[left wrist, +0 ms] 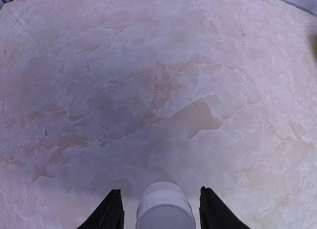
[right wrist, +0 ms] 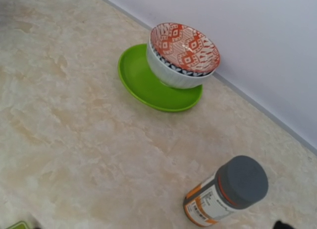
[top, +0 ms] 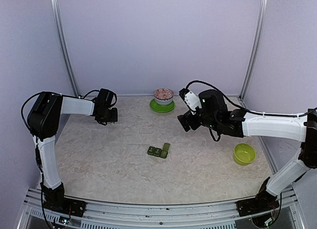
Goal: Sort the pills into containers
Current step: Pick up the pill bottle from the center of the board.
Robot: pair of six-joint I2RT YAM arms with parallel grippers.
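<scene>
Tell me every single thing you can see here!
table: one, beige marbled, under everything
pill box: one, dark green, middle of table
plate: one, green, back middle
patterned bowl: one, red and white, on the plate
lime bowl: one, yellow-green, right side
bottle: one, grey cap, orange-white label, near the plate
white cylinder: one, far left
left hand: one, black, open around the cylinder
right hand: one, black, open, empty
</scene>
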